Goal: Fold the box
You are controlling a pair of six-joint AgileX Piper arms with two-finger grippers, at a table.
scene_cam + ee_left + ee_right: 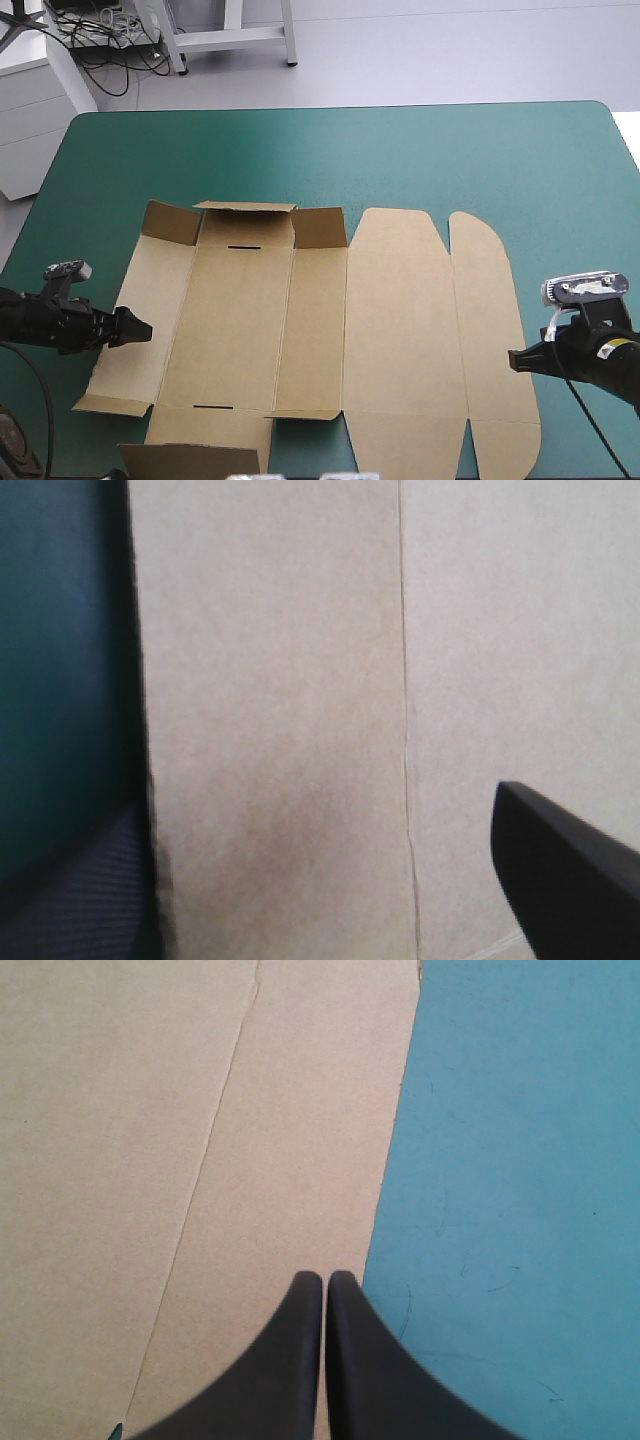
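Observation:
The brown box (320,330) lies as a cut sheet in the middle of the teal-green table. Its far flaps (245,208) and left end flaps stand slightly raised, while the lid panels (480,330) on the right lie flat. My left gripper (138,327) is at the sheet's left edge. In the left wrist view the left gripper (315,800) is open, with one finger (570,880) over the board (280,680) and the other at its edge. My right gripper (514,359) is shut, and in the right wrist view the right gripper (325,1278) points at the lid's right edge (395,1140).
The teal-green cover (400,150) shows between the box and the table's far edge, and in strips on both sides. A near flap (190,458) of the box reaches the table's front edge.

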